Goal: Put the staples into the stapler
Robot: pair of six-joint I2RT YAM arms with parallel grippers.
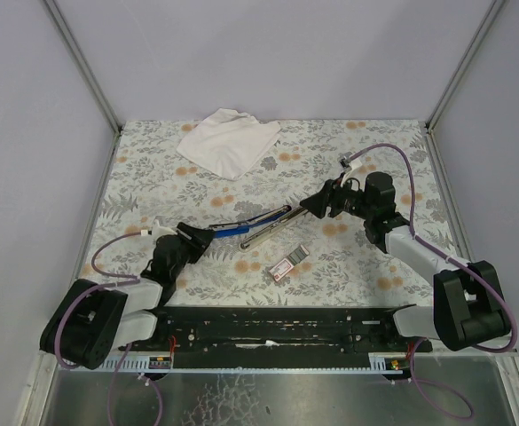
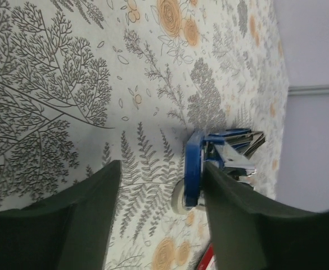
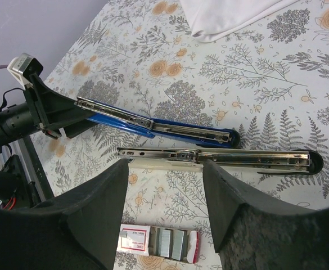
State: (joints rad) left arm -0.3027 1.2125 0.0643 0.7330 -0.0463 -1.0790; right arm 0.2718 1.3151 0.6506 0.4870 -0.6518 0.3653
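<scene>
Two staplers lie opened flat side by side at mid-table: a blue stapler (image 1: 235,228) (image 3: 170,127) and a chrome one with a black and white body (image 1: 272,224) (image 3: 237,157). The staples (image 1: 291,263) (image 3: 172,245) sit as silvery strips in a small open box with a red and white label, nearer than the staplers. My left gripper (image 1: 206,238) (image 2: 161,194) is open at the blue stapler's (image 2: 193,163) left end, which rests against the inner face of one finger (image 2: 237,208). My right gripper (image 1: 309,206) (image 3: 167,194) hangs open above the chrome stapler's right end.
A crumpled white cloth (image 1: 228,140) lies at the back of the table. Grey walls and metal rails enclose the flowered tablecloth (image 1: 153,177) on three sides. The arm bases stand on a black rail (image 1: 268,324) along the near edge.
</scene>
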